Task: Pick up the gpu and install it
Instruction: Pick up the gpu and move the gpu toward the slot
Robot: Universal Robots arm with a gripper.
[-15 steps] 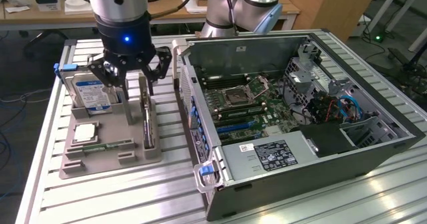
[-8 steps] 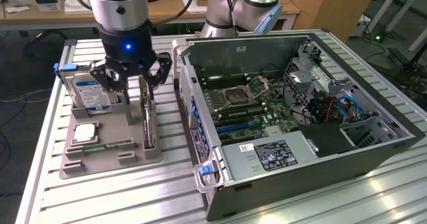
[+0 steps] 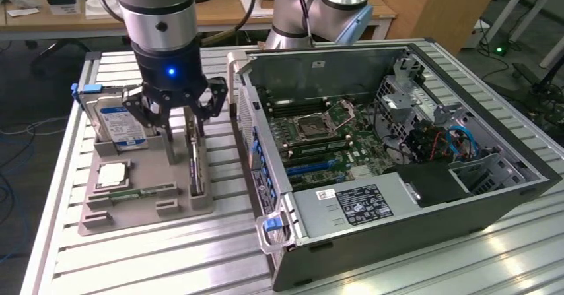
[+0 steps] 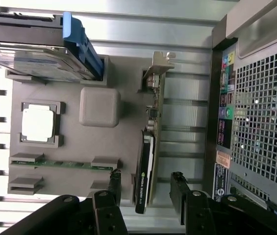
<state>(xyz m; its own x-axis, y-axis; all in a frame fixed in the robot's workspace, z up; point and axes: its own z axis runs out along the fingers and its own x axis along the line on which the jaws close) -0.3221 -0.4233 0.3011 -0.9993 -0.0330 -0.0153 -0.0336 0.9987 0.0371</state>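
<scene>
gpu step: pick phase, judged early; card not lifted, nothing installed
end effector [image 3: 183, 133]: fingers apart, wide, holding nothing; lowered over the gpu in the exterior view's left half
gpu grasp needs: judged, fingers must straddle the thin card squarely and close on its flat faces, then pull straight up out of the slot so it does not bind
surface [image 3: 132, 262]: slatted metal, carries case and tray side by side
computer case [image 3: 397, 242]: biggest container, lying on its side, panel off, open upward, centre to right of the exterior view
case contents: motherboard [image 3: 331, 136] with bare processor socket, memory seated, blue slots along the near edge; power supply [image 3: 352, 206] at lower centre; blue cables at right; no gpu fitted
tray [image 3: 132, 219]: grey moulded holder, left of the case and just beside it, parts in separate recesses
hard drive [image 3: 119, 123]: silver with a blue-white label, propped in the tray's far recess, upper left of the exterior view
gpu [image 3: 195, 173]: stands on edge in the tray slot nearest the case, black fan side facing the tray's middle, pale bracket at the far end; wrist view shows it between the two fingers, touching neither
processor chip [image 3: 112, 175]: flat in a square recess, mid tray
memory stick [image 3: 141, 193]: green, lying in a narrow slot near the tray's front
</scene>
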